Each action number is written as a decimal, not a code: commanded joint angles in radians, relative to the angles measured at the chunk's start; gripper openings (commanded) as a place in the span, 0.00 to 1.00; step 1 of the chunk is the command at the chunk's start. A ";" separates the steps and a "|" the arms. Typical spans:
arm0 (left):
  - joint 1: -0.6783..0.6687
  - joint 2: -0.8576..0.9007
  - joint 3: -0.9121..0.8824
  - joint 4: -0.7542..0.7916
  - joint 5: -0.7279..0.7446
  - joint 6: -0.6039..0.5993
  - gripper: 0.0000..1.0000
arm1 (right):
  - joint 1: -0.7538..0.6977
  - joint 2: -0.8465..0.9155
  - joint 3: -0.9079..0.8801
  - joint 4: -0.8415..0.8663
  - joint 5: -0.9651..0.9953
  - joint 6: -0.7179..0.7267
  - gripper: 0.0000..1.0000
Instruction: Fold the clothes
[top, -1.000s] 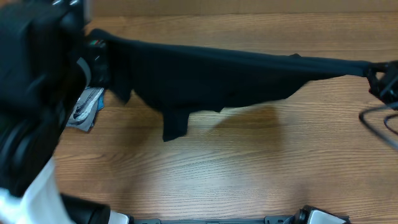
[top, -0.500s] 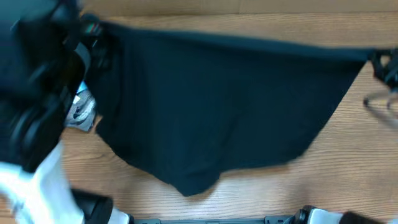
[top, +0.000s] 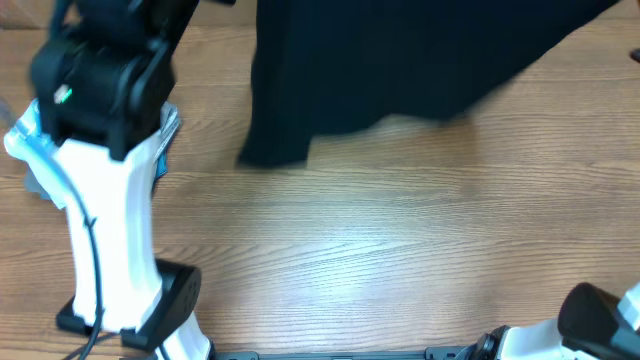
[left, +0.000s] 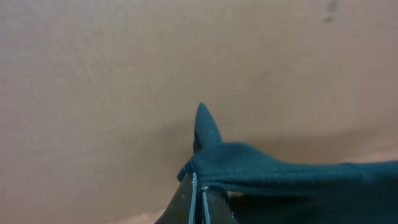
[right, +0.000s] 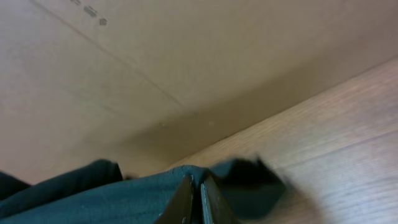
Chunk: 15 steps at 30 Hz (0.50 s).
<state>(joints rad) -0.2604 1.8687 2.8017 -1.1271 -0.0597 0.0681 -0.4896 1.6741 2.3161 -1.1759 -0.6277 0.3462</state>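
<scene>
Overhead, the black T-shirt (top: 400, 70) is cut off by the upper edge of the frame. Its collar and upper hem are out of view, the cloth is blurred, and only a hanging flap at upper centre reads clearly. My pincer tips cannot be made out in that view. In the left wrist view, my left pincer (left: 198, 186) is closed, jaws pressed together on a bunched edge of the T-shirt. A pointed tip of fabric stands above the jaws, and the cloth runs off the lower right of the frame. In the right wrist view, my right pincer (right: 194, 194) is likewise clamped on a fold of the shirt, with cloth spreading to the lower left. My left arm (top: 100, 150) covers part of a light blue garment (top: 168, 135) near the left edge. Open wood of the table (top: 400, 240) spans the centre and lower right of the overhead frame. A plain tan wall (left: 186, 50) lies beyond my left pincer.
</scene>
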 joint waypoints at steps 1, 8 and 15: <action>0.024 -0.071 0.042 -0.075 -0.055 0.030 0.04 | -0.043 -0.014 0.016 -0.043 0.077 -0.039 0.04; 0.026 0.002 0.024 -0.399 -0.200 -0.064 0.04 | -0.040 0.036 -0.001 -0.285 0.270 -0.080 0.04; 0.026 0.107 0.008 -0.535 -0.202 -0.129 0.04 | -0.027 0.111 -0.012 -0.388 0.271 -0.142 0.04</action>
<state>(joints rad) -0.2623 1.9598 2.8094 -1.6520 -0.0937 -0.0013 -0.4934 1.7557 2.3089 -1.5806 -0.5179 0.2455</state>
